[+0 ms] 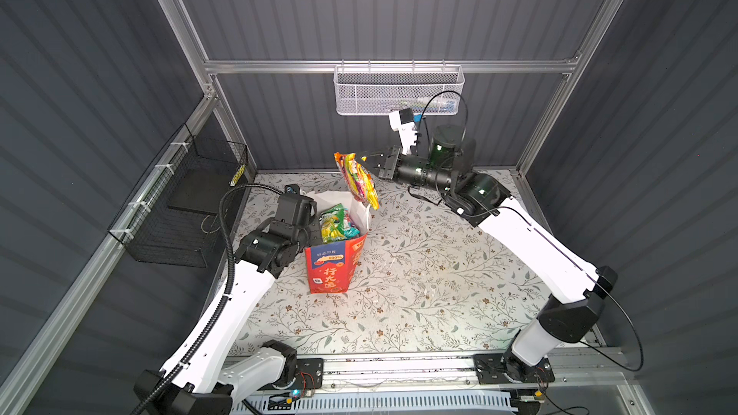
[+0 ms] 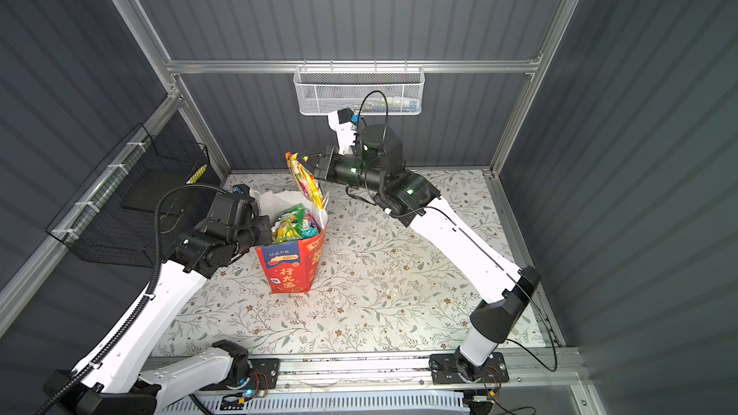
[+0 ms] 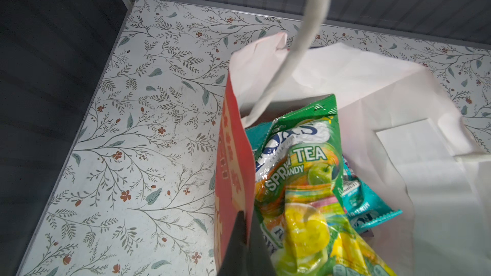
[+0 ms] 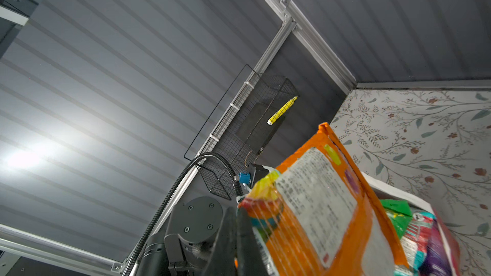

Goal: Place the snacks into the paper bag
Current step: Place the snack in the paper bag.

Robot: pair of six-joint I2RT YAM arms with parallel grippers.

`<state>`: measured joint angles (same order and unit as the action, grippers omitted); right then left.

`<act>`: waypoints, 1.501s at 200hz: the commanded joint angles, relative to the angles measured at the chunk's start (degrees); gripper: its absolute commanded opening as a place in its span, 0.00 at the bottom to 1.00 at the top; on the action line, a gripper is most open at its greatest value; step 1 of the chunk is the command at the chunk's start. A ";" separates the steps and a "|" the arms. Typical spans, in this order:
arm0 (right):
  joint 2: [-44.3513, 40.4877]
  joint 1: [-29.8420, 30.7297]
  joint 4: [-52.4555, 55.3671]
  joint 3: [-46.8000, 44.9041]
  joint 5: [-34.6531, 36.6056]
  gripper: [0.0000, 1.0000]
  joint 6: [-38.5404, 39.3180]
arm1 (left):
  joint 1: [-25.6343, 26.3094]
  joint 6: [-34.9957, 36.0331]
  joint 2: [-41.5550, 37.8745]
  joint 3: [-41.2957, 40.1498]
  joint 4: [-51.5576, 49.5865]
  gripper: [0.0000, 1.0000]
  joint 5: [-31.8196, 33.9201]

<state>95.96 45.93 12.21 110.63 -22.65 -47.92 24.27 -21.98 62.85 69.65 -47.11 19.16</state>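
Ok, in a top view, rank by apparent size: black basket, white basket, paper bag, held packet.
1. black basket
2. white basket and paper bag: too alike to rank
3. held packet, clearly smallest

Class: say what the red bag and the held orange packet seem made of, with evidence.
Red bag: probably paper, matte; its white inside shows creases. Orange packet: probably thin plastic film, glossy; glare streaks and a crimped edge.

i see snacks (image 1: pixel 333 225) filling the mouth of the paper bag (image 1: pixel 331 269), my left gripper (image 3: pixel 245 220) pinching its wall, an orange packet (image 1: pixel 359 181) over its far rim; right half of the table (image 1: pixel 439 293) open.
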 commanded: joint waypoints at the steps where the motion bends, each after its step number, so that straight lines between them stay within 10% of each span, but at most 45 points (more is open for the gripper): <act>1: 0.72 1.03 -1.37 1.12 -1.00 0.00 0.74 | -0.35 0.97 -0.37 -0.29 1.61 0.00 -1.49; 300: 16.61 2.90 5.82 -6.85 0.83 0.00 2.52 | -1.04 0.75 -0.22 -0.30 1.73 0.00 -2.37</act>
<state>110.80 48.07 12.71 105.27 -23.68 -47.33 23.53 -21.98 62.85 69.65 -46.61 18.04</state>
